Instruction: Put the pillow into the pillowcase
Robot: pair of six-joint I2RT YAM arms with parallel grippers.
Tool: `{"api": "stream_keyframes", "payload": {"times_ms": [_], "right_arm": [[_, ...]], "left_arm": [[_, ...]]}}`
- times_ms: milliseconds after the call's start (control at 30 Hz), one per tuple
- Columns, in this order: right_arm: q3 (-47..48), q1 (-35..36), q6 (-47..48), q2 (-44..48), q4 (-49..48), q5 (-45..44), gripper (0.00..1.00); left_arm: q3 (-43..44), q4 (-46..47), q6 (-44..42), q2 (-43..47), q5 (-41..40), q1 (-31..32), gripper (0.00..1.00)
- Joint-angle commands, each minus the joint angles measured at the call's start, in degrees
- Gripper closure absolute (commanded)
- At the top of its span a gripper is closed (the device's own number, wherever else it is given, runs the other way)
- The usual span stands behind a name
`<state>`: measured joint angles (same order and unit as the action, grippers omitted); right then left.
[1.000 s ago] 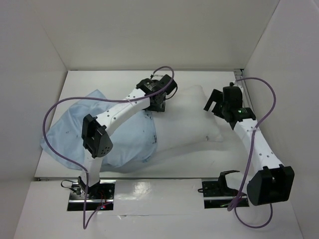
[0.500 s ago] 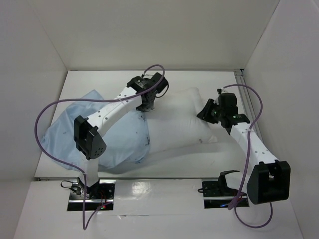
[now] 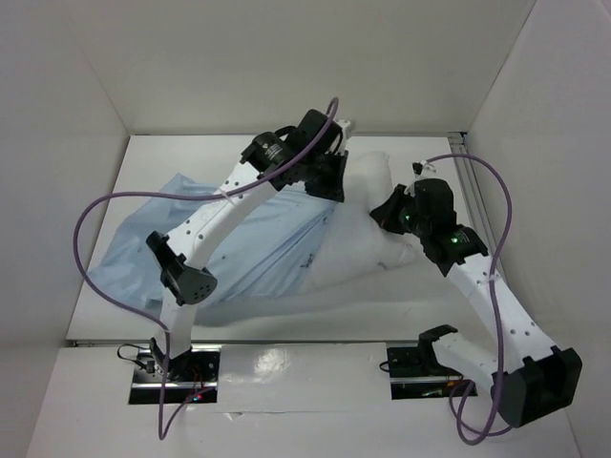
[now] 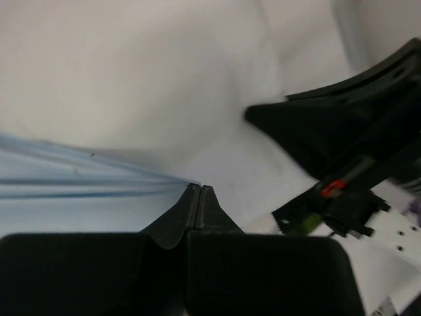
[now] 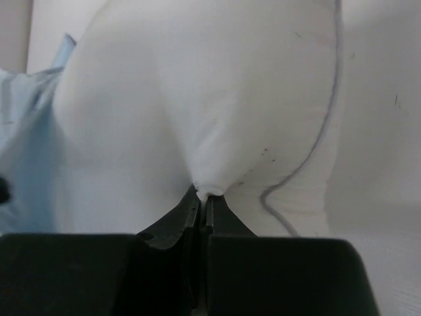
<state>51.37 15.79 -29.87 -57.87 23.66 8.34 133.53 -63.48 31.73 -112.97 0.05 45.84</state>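
Pillow [image 3: 363, 243], white and plump, lies on the worktop [image 3: 143, 176] at the middle right of the overhead frame. Its left end is covered by the light blue pillowcase [image 3: 253, 253], which spreads wrinkled over the left and centre of that frame. Whether the covered end sits inside the sack or only under a layer of it cannot be told from above.

The left gripper [image 3: 331, 186] is at the upper centre of the overhead frame, at the upper right edge of the pillowcase where blue meets white. In the left wrist view its fingers [image 4: 184, 214] are closed tip to tip, and a thin, taut edge of blue cloth runs into the pinch from the left of the frame.

The right gripper [image 3: 389, 212] is on the right part of the pillow, right of centre in the overhead frame. In the right wrist view its fingers [image 5: 185, 214] are clamped on a small pucker of the white fabric. The cushion bulges above the tips, its seam curves down at the lower right, and a strip of blue shows at the left edge.
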Motion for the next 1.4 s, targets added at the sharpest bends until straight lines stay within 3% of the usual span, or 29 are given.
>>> {"api": "stream_keyframes", "payload": {"times_ms": [0,67,167,267,433,467,500,633,667,700,767,833,933,1033,1200,1367], "right_arm": [[4.8,7.7,-6.3,4.2,-3.2,-2.2,1.0],[4.0,13.0,-9.7,6.6,-1.5,-10.7,1.0],[-1.0,17.9,-14.8,9.7,1.3,-22.4,1.0],[-7.8,19.2,-20.5,12.2,3.0,-26.7,1.0],[-19.2,21.1,-28.7,15.7,-1.1,-25.1,1.0],[-20.9,21.7,-29.6,15.7,-1.9,-24.3,1.0],[-21.0,21.7,-29.6,15.7,-3.3,-24.3,1.0],[-17.4,22.3,-26.6,13.0,-0.9,-26.2,0.99],[-15.8,22.3,-23.3,11.5,0.2,-27.0,0.92],[-12.2,22.3,-21.3,10.8,2.2,-27.6,0.63],[-8.5,22.3,-16.9,8.6,4.8,-28.3,0.28],[-3.3,22.3,-14.6,7.3,9.0,-29.0,0.09],[1.9,22.3,-11.4,6.1,12.8,-30.5,0.0],[5.8,22.3,-9.9,5.5,14.7,-30.5,0.0],[7.7,21.7,-8.3,3.6,14.8,-29.2,0.0],[7.7,21.2,-7.7,2.4,14.3,-27.1,0.0]], "left_arm": [[11.6,17.1,3.4,-6.3,26.0,3.6,1.0],[10.2,25.3,7.2,-6.8,30.8,3.6,1.0],[8.2,27.0,6.3,-6.8,30.5,3.0,1.0],[5.9,25.0,4.2,-6.8,27.8,0.0,1.0],[9.6,18.1,1.2,-9.1,22.2,-4.5,1.0],[9.6,17.1,-0.3,-9.1,21.1,-5.1,0.93],[9.6,16.1,-1.3,-8.6,20.1,-5.2,0.7],[2.6,11.9,-5.7,-2.4,11.8,-5.2,0.23],[-0.1,9.5,-6.6,-0.8,9.0,-5.2,0.17],[-1.6,8.0,-7.2,3.1,5.3,-5.2,0.13],[-9.1,6.5,-7.2,8.1,-7.1,-5.2,0.08],[-15.6,6.0,-5.3,16.6,-19.8,-5.2,0.08],[-28.5,4.9,1.5,28.1,-32.6,-5.2,0.14],[-45.6,7.9,7.2,36.7,-36.7,-5.2,0.18],[-70.8,21.2,11.0,46.4,-30.1,-4.6,0.13],[-79.7,32.3,10.9,45.7,-30.2,-4.2,0.08]]}}
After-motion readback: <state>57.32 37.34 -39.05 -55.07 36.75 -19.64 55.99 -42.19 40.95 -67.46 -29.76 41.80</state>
